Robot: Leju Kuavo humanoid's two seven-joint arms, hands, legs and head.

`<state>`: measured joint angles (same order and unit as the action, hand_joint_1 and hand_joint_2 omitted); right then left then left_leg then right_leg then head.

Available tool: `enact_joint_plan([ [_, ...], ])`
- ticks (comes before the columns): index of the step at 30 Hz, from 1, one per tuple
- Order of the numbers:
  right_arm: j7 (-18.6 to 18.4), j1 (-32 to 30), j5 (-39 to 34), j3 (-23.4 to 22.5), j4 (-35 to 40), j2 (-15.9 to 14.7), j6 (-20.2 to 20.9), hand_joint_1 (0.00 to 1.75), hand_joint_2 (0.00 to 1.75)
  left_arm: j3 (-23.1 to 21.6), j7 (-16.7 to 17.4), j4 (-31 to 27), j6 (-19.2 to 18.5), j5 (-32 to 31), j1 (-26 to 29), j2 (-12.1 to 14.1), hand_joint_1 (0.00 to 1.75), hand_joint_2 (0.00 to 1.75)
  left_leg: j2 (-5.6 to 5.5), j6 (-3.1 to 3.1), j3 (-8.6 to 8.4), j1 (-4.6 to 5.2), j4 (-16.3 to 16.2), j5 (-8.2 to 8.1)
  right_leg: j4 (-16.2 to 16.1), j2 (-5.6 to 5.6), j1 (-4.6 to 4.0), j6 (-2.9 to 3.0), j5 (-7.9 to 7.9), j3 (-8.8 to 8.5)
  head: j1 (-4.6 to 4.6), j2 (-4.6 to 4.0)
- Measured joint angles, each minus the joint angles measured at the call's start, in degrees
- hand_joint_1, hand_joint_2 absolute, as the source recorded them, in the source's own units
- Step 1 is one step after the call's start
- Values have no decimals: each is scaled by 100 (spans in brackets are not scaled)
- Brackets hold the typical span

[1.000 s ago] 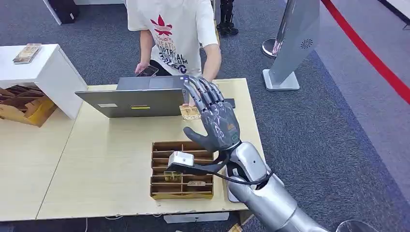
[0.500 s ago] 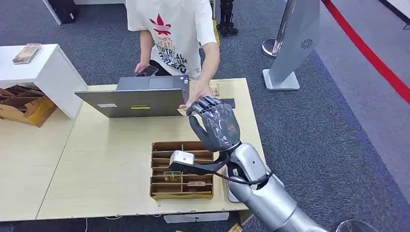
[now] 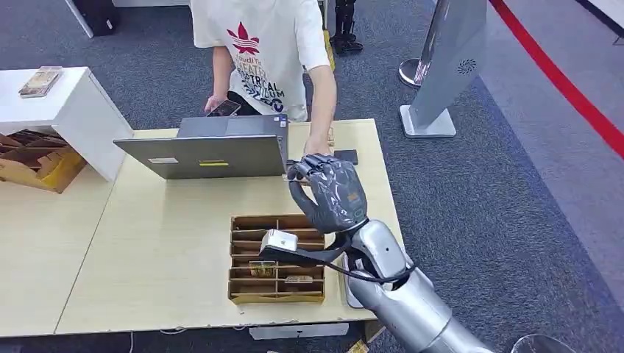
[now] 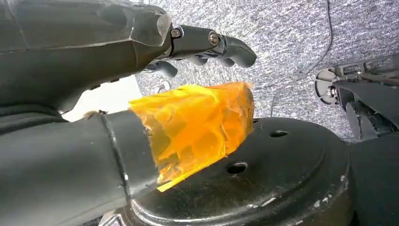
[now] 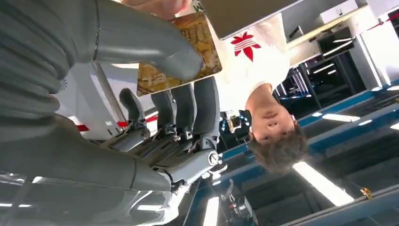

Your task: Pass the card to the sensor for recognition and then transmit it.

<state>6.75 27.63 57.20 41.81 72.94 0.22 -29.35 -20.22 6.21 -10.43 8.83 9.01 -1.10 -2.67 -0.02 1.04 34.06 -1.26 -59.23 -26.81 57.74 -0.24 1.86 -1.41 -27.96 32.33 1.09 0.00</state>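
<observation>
Holding the card (image 5: 188,42) between thumb and fingers, the right robot hand (image 3: 329,193) is raised over the far side of the table (image 3: 147,243), just beside the laptop (image 3: 202,153). A person's hand (image 3: 318,145) reaches in and seems to touch the card's far end, so the handover looks under way. I judge the sensor step still to come, with release to follow. The left robot hand (image 4: 94,108) hangs low, grasping nothing, fingers apart
</observation>
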Motion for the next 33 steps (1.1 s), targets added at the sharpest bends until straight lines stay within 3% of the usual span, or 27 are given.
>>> enact_joint_plan([
  [1,0,-7,0,-9,0,0,0,131,175,0,0,0,0,0,1,0,0,0,0,0,0,0,0,0,0,0,0,0,0,0,2,0],
  [8,0,-38,7,-55,0,-2,7,145,175,0,-4,0,2,0,1,22,0,0,0,0,0,0,0,0,0,0,0,0,0,0,2,0],
  [11,0,-42,7,-63,0,-2,7,175,175,0,-7,0,2,0,1,28,0,0,0,0,0,0,0,0,0,0,0,0,0,0,0,0],
  [33,22,-112,-162,-175,85,-2,-2,175,175,0,-55,0,7,24,3,44,0,0,0,0,0,0,0,0,0,0,0,0,0,0,2,0],
])
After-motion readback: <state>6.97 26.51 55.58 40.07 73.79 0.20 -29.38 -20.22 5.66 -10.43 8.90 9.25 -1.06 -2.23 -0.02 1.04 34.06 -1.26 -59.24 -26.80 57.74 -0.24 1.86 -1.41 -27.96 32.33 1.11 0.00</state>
